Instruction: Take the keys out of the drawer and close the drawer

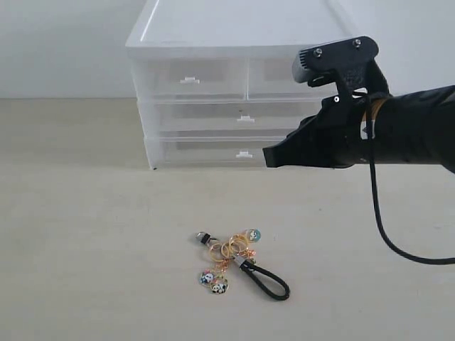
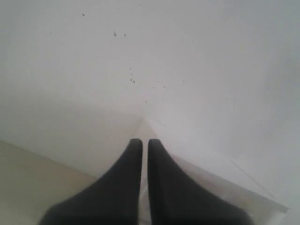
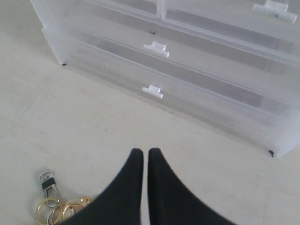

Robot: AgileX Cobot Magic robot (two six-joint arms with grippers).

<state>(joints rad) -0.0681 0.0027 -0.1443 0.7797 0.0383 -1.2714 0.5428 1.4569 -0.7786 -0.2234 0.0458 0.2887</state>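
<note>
The keys lie on the table in front of the chest: gold rings, round panda charms and a black cord loop. In the right wrist view their rings and clasp show beside the fingers. The drawer, top left of the chest, sits flush with its neighbour. My right gripper hovers above the table between chest and keys, shut and empty. My left gripper is shut on nothing and faces a white wall; it is out of the exterior view.
The chest stands at the back against a white wall. It has a matching right half-width drawer and two full-width drawers below. A black cable hangs from the right arm.
</note>
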